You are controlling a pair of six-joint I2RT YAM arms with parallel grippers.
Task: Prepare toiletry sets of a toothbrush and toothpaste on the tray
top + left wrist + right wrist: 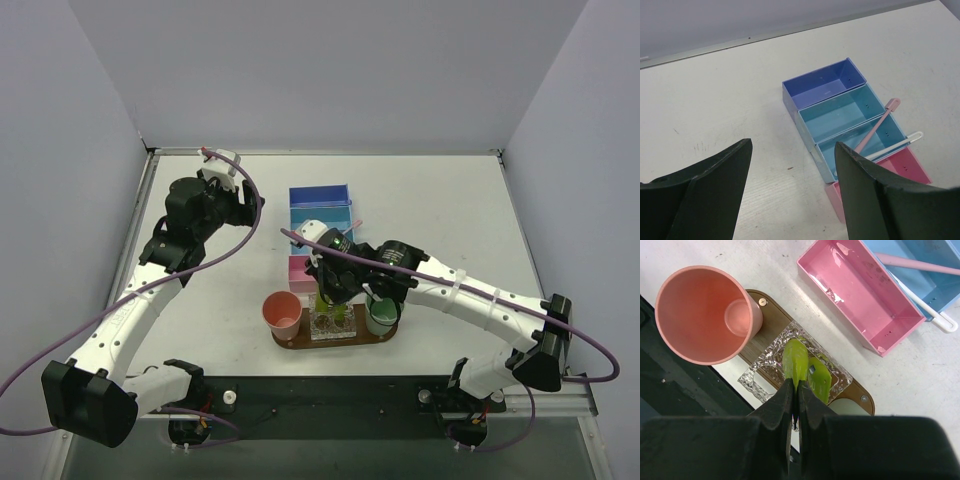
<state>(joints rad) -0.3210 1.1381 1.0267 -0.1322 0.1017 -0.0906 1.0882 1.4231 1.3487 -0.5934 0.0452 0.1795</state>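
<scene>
My right gripper (pixel 796 385) is shut on a yellow-green toothpaste tube (pixel 796 359) and holds it upright over the clear plastic holder (pixel 762 367) on the dark-brown tray (pixel 772 320). A second tube (pixel 819 380) stands in the holder beside it. The pink toothbrush (pixel 875 127) and the white toothbrush (pixel 895 145) lie slanted across the light-blue bin (pixel 837 160). My left gripper (pixel 792 150) is open and empty above bare table, left of the bins. In the top view the right gripper (pixel 333 292) is over the tray (pixel 290 342) and the left gripper (pixel 240 205) is far left.
A salmon cup (pixel 705 315) stands on the tray's left end and a mint-green cup (pixel 381 316) on its right end. A row of bins runs behind the tray: dark blue (pixel 822 82), teal (pixel 845 112), light blue, then an empty pink bin (pixel 860 300).
</scene>
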